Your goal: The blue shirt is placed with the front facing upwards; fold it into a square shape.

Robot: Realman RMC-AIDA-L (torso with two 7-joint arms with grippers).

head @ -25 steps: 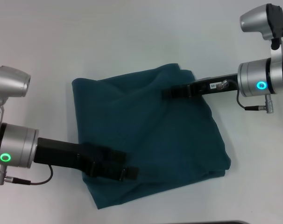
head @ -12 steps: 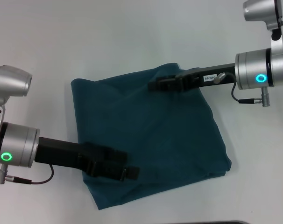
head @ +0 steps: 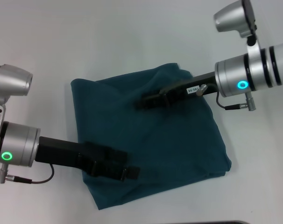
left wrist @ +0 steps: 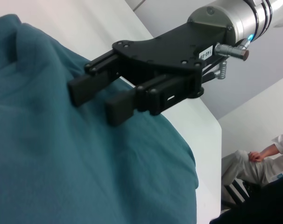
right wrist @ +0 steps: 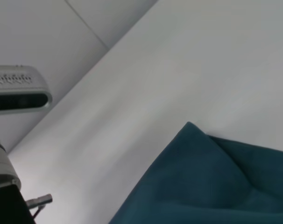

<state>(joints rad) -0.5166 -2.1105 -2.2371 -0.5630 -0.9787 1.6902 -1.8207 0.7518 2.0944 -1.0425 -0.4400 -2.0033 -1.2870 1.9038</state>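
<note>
With the blue shirt [head: 151, 149] already a rough square beneath both claws, I judge smoothing next: my right claw [head: 142, 102] gapes empty, my left claw [head: 130, 173] seems apart.

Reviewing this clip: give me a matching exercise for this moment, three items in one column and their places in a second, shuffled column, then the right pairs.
Column 1:
1. left gripper
2. right gripper
3. blue shirt

Column 2:
a. over the far part of the cloth, reaching in from the robot's right
b. lying folded on the white table
c. over the near edge of the cloth, reaching in from the robot's left

Pairs: 1-c, 2-a, 3-b
</note>
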